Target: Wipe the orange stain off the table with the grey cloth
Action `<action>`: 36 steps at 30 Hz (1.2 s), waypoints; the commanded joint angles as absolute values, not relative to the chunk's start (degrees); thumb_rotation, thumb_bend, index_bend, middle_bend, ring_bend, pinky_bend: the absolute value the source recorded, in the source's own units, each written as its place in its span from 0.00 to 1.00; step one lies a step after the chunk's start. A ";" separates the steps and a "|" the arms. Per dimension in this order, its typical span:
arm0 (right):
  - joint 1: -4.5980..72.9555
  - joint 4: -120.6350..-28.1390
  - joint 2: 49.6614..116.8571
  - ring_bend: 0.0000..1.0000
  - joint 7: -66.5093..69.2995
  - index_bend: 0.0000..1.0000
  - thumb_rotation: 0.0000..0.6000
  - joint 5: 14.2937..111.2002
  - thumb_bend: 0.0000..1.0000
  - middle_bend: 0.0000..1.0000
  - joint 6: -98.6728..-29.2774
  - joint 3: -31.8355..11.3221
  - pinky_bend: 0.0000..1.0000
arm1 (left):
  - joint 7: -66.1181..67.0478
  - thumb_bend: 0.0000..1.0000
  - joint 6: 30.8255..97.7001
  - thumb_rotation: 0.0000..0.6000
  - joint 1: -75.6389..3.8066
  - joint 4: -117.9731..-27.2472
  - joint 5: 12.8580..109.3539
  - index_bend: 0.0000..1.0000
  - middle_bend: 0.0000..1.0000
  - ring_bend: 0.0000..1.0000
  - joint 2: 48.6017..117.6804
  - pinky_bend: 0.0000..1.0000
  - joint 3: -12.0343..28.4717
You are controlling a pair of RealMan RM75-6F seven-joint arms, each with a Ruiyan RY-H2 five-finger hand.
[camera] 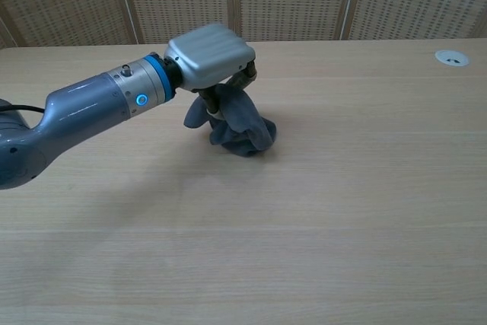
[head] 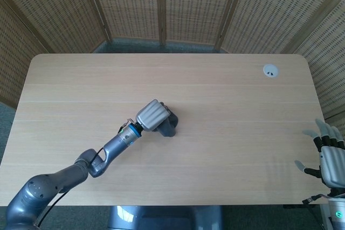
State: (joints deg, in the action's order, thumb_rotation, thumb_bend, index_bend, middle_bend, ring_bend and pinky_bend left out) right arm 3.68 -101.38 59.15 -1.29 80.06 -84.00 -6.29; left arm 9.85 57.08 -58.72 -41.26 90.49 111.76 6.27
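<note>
Head view shows the left hand (head: 153, 116) near the middle of the tabletop (head: 232, 111), clenched around the bunched grey cloth (head: 167, 127) and holding it raised above the wood; the chest view gives the same grasp, with the cloth (camera: 242, 123) hanging in folds below the hand (camera: 209, 55) and its lower edge touching the surface. No orange stain can be made out in either view, so the mark is either under the cloth or already wiped off; I judge the wiping well advanced, though a pass or two and a check may remain. Fingers are largely hidden by the back of the hand and the cloth. The right hand (head: 330, 157) rests apart at the far right edge, fingers spread, holding nothing, partly cut off by the frame.
</note>
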 commanded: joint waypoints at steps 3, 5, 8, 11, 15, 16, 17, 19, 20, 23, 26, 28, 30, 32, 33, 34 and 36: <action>3.60 -101.42 59.09 0.00 -1.17 0.24 1.00 80.18 0.00 0.00 -84.18 -6.27 0.00 | 10.82 0.15 55.92 1.00 -58.84 -41.02 89.93 0.75 0.68 0.65 112.69 0.90 5.93; 3.53 -101.44 59.01 0.00 -0.95 0.24 1.00 80.15 0.00 0.00 -84.33 -6.34 0.00 | 11.04 0.15 55.62 1.00 -58.70 -40.78 89.88 0.75 0.68 0.65 112.73 0.90 5.60; 3.49 -101.47 58.92 0.00 -0.78 0.24 1.00 80.17 0.00 0.00 -84.45 -6.40 0.00 | 10.82 0.15 55.46 1.00 -58.12 -40.65 89.50 0.75 0.68 0.65 112.57 0.90 5.31; 3.52 -101.49 58.92 0.00 -0.80 0.24 1.00 80.34 0.00 0.00 -84.36 -6.29 0.00 | 10.82 0.15 55.21 1.00 -57.23 -40.53 89.25 0.75 0.68 0.65 112.26 0.90 4.63; 3.49 -101.47 58.94 0.00 -0.87 0.24 1.00 80.22 0.00 0.00 -84.41 -6.33 0.00 | 11.07 0.15 55.37 1.00 -56.12 -40.33 89.27 0.75 0.68 0.64 111.38 0.90 3.74; 3.50 -101.47 58.94 0.00 -0.85 0.24 1.00 80.19 0.00 0.00 -84.42 -6.36 0.00 | 10.98 0.15 55.46 1.00 -55.78 -40.34 89.14 0.75 0.68 0.65 111.06 0.90 3.66; 3.50 -101.48 58.94 0.00 -0.87 0.24 1.00 80.17 0.00 0.00 -84.44 -6.38 0.00 | 10.85 0.15 55.54 1.00 -55.43 -40.38 89.00 0.75 0.68 0.64 110.70 0.90 3.58; 3.51 -101.49 58.96 0.00 -0.92 0.24 1.00 80.20 0.00 0.00 -84.43 -6.36 0.00 | 10.65 0.15 55.69 1.00 -54.72 -40.43 88.80 0.75 0.68 0.64 109.93 0.90 3.32; 3.51 -101.52 58.96 0.00 -0.91 0.24 1.00 80.21 0.00 0.00 -84.42 -6.35 0.00 | 10.59 0.15 55.70 1.00 -54.47 -40.44 88.76 0.75 0.68 0.64 109.67 0.90 3.18; 3.45 -101.62 59.01 0.00 -1.09 0.24 1.00 80.47 0.00 0.00 -84.61 -6.26 0.00 | 9.37 0.15 55.95 1.00 -52.51 -40.06 88.84 0.75 0.68 0.64 107.80 0.90 1.79; 3.44 -101.61 59.10 0.00 -1.37 0.24 1.00 80.51 0.00 0.00 -84.70 -6.25 0.00 | 8.25 0.15 56.28 1.00 -51.16 -39.01 89.16 0.75 0.68 0.64 106.55 0.90 0.71; 3.44 -101.66 59.15 0.00 -1.48 0.24 1.00 80.54 0.00 0.00 -84.69 -6.21 0.00 | 7.52 0.15 56.65 1.00 -50.25 -38.22 89.19 0.75 0.68 0.64 105.72 0.90 0.28; 3.45 -101.69 59.20 0.00 -1.67 0.24 1.00 80.60 0.00 0.00 -84.74 -6.19 0.00 | 7.00 0.15 57.03 1.00 -49.62 -37.62 89.33 0.75 0.68 0.64 105.02 0.90 -0.08; 3.42 -101.75 59.24 0.00 -1.76 0.24 1.00 80.71 0.00 0.00 -84.82 -6.15 0.00 | 6.68 0.15 57.25 1.00 -48.80 -36.69 89.38 0.75 0.68 0.64 103.97 0.90 -0.49; 3.41 -101.77 59.24 0.00 -1.78 0.24 1.00 80.73 0.00 0.00 -84.84 -6.15 0.00 | 6.49 0.15 57.28 1.00 -48.47 -36.39 89.28 0.75 0.68 0.64 103.55 0.90 -0.56; 3.40 -101.79 59.23 0.00 -1.80 0.24 1.00 80.76 0.00 0.00 -84.88 -6.14 0.00 | 6.26 0.15 57.33 1.00 -48.09 -36.09 89.13 0.75 0.68 0.64 103.09 0.90 -0.59; 3.37 -101.81 59.23 0.00 -1.82 0.24 1.00 80.80 0.00 0.00 -84.97 -6.15 0.00 | 5.67 0.15 57.56 1.00 -47.16 -35.44 88.87 0.75 0.68 0.64 101.91 0.90 -0.74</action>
